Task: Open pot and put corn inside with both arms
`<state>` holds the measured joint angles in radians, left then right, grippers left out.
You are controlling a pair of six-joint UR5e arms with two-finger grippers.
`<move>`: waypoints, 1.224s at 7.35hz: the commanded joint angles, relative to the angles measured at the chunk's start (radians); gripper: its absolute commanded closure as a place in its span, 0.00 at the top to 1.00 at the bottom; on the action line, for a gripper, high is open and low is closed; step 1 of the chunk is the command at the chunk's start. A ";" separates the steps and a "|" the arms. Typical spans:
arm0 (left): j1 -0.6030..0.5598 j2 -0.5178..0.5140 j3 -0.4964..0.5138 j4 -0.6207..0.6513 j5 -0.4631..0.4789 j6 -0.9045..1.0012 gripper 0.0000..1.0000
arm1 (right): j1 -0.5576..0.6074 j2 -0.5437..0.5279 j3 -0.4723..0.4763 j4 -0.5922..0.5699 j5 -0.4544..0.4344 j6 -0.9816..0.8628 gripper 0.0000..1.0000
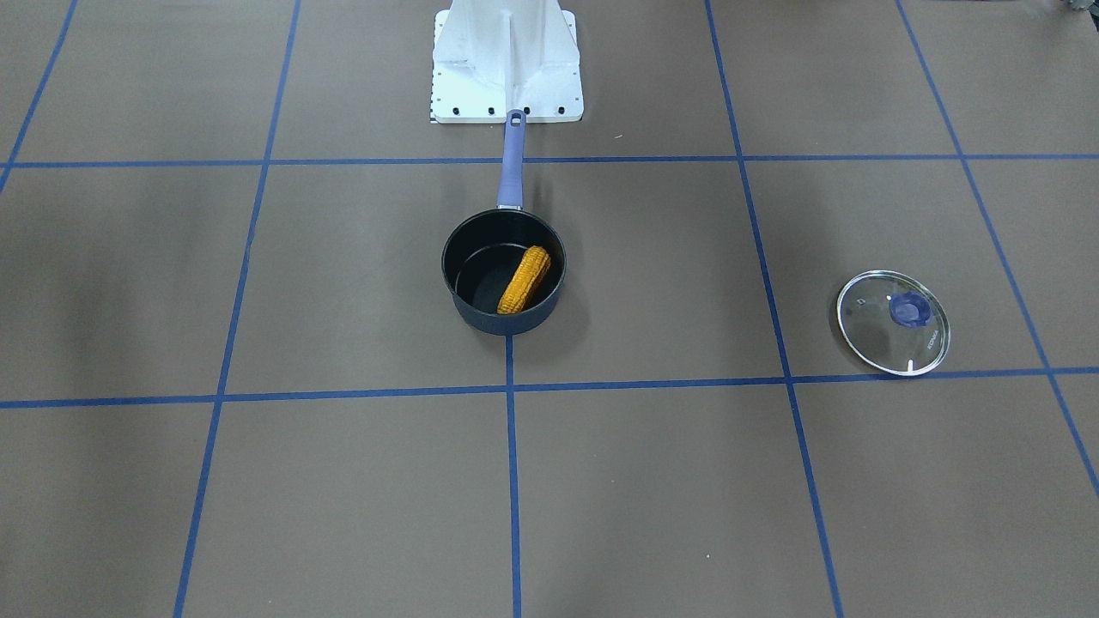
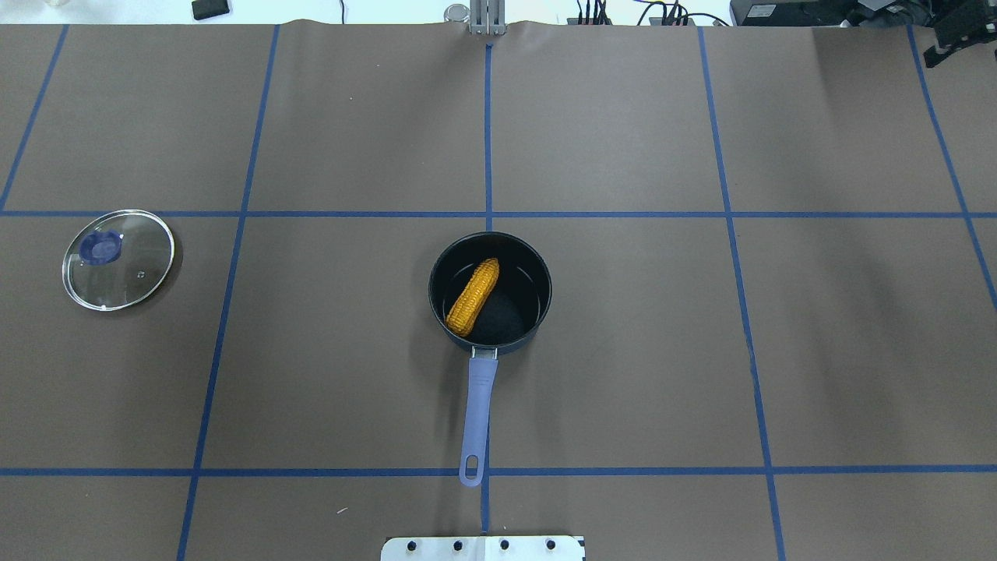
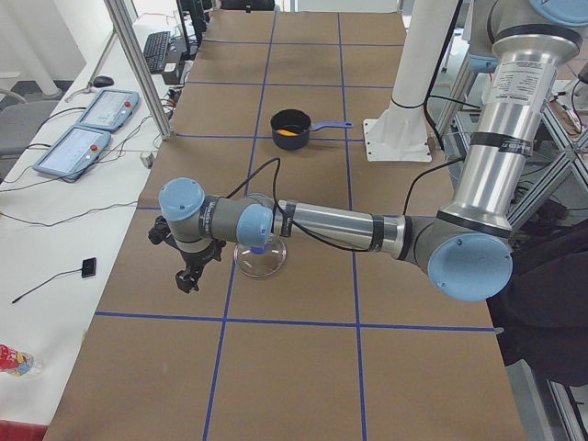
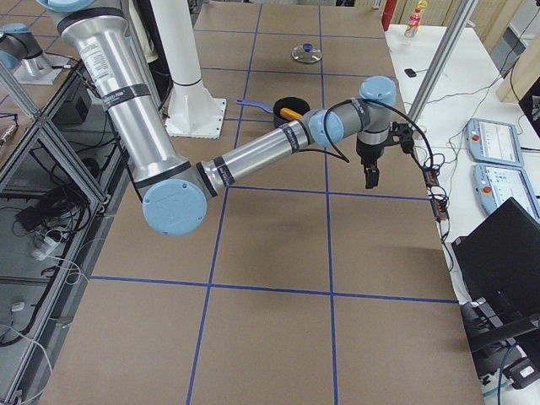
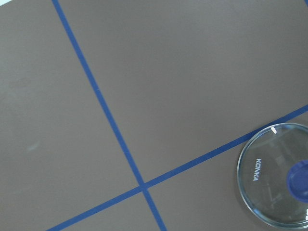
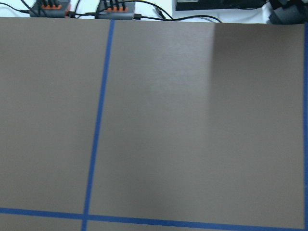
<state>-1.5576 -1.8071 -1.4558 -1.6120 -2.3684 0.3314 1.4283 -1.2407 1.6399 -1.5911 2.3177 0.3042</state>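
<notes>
The dark navy pot [image 2: 530, 265] stands open at the table's middle, its purple handle [image 2: 477, 413] pointing toward the robot's base. The yellow corn [image 2: 473, 297] lies inside it, also in the front view [image 1: 525, 279]. The glass lid [image 2: 118, 259] with its purple knob lies flat on the table far to the robot's left, and shows in the left wrist view [image 5: 269, 178]. My left gripper [image 3: 186, 281] hangs just beyond the lid, apart from it. My right gripper [image 4: 371, 177] hangs over the table's far right edge. Both show only in side views; they are open.
The robot's white base plate [image 1: 506, 86] stands just behind the pot handle's end. Cables and connectors [image 2: 607, 14] run along the table's far edge. Teach pendants [image 3: 92, 115] lie on the white bench beside the table.
</notes>
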 commanded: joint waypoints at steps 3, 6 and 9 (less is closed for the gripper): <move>-0.079 0.002 0.048 0.007 -0.003 0.084 0.98 | 0.090 -0.140 0.014 0.010 0.042 -0.091 1.00; -0.119 0.083 0.052 -0.012 -0.046 0.125 0.98 | 0.104 -0.222 0.034 0.046 0.043 -0.096 1.00; -0.156 0.198 0.045 -0.093 -0.049 0.178 0.98 | 0.104 -0.226 0.041 0.049 0.046 -0.082 1.00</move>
<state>-1.7035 -1.6679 -1.4071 -1.6566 -2.4168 0.4901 1.5323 -1.4642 1.6788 -1.5431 2.3637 0.2170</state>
